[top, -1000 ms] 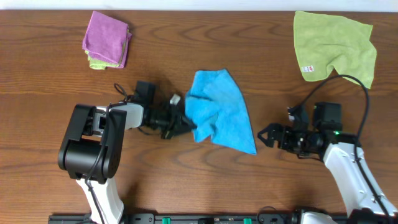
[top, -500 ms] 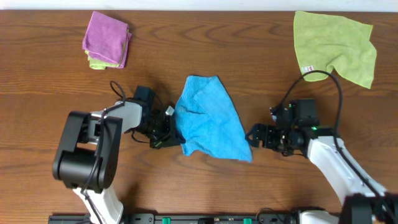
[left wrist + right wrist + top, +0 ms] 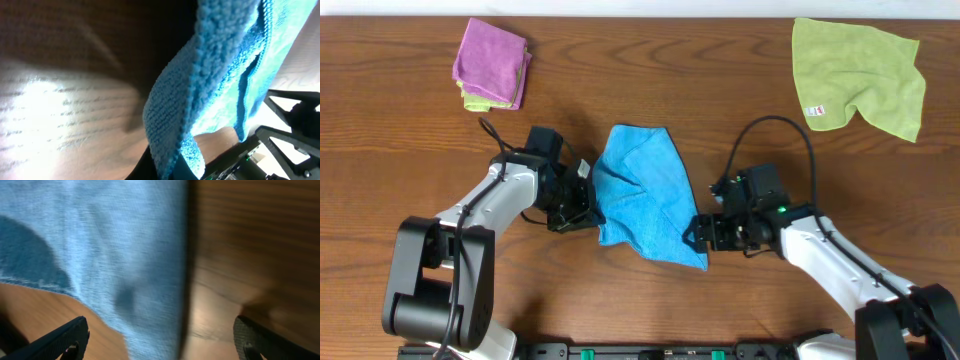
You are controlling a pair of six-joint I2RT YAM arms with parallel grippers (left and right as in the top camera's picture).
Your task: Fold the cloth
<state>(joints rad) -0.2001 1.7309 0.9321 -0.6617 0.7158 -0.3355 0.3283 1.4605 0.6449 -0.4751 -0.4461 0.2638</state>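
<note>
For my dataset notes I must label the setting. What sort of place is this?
Probably a robotics lab bench, not a home. A left arm and right arm stand at a wooden table that carries only cloths: the blue cloth, a green cloth and a purple cloth.

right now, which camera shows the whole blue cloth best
The overhead view: the blue cloth shows complete, with its outline and creases. The left wrist view gives only a close, bunched edge; the right wrist view gives only a blurred flat patch.

Sky-blue cloth (image 3: 645,195), rumpled, partly folded, mid-table, left edge lifted
</note>
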